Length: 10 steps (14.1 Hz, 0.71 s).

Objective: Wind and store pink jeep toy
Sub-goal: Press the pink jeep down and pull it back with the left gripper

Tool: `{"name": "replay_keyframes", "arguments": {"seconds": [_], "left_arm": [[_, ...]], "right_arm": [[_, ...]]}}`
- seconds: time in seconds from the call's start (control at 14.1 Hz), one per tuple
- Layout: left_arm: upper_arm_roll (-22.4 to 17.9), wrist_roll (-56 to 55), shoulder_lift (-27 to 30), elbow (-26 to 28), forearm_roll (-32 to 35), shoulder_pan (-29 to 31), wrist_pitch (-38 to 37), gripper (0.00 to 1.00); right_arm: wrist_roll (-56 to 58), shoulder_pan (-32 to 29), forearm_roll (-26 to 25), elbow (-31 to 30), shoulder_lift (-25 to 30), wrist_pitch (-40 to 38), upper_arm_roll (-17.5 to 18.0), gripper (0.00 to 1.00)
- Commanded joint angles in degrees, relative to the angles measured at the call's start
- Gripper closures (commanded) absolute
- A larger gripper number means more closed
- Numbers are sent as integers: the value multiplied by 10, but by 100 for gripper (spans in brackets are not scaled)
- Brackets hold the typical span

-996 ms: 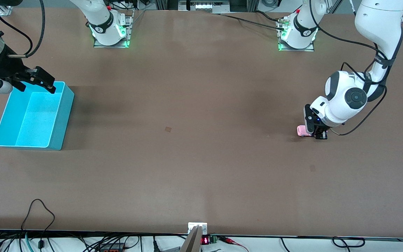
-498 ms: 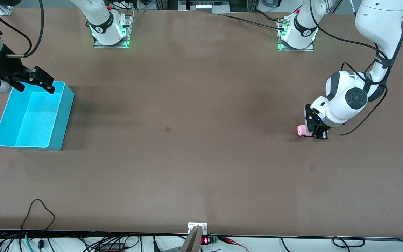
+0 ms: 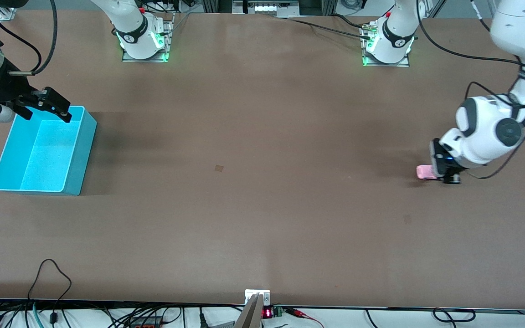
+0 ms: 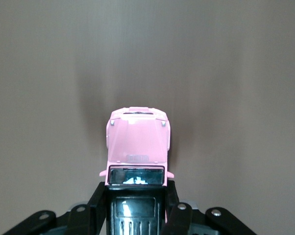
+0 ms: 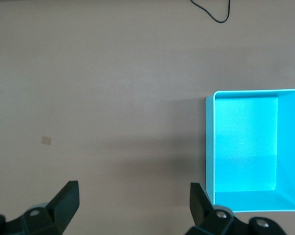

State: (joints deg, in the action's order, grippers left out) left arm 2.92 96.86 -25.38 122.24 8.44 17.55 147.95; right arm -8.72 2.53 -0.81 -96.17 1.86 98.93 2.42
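The pink jeep toy (image 3: 424, 171) sits on the brown table at the left arm's end. My left gripper (image 3: 445, 175) is shut on its black rear roof part, low at the table. In the left wrist view the jeep (image 4: 137, 142) points away from the fingers (image 4: 99, 200), which clamp its rear sides. The cyan bin (image 3: 43, 150) stands empty at the right arm's end. My right gripper (image 3: 46, 107) is open and empty, over the bin's rim nearest the robot bases; the bin also shows in the right wrist view (image 5: 255, 152).
The robot bases (image 3: 144, 38) (image 3: 386, 43) stand along the table edge farthest from the front camera. Cables and a small connector box (image 3: 257, 296) lie along the near edge. A small tan mark (image 3: 218, 168) is on the table's middle.
My left gripper has dragged the jeep along the table toward the left arm's end, away from the bin. The right arm has not moved.
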Motion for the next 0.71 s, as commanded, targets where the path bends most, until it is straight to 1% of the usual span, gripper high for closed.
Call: {"name": "replay_keyframes", "arguments": {"seconds": [0.0,0.21,0.43,0.5,0.57,0.64], "left_arm": [[6,53,-89,-59,11,62,1,84],[5,105,-107,-88,11,95,1,84],[5,128,-114,-99,10,109,1,84],[5,129,-114,-99,11,110,1,80],[5,132,-113,-100,11,109,1,59],[9,132,-107,-101,11,109,0,1]], "right_arm": [[5,0,-1,14,-7,-3,-1,0],[5,0,-1,14,-8,-1,-1,0],[5,-1,0,14,-10,1,-1,0],[5,0,0,14,-11,1,-1,0],[5,0,1,14,-12,1,-1,0],[5,0,1,14,-12,1,-1,0]]}}
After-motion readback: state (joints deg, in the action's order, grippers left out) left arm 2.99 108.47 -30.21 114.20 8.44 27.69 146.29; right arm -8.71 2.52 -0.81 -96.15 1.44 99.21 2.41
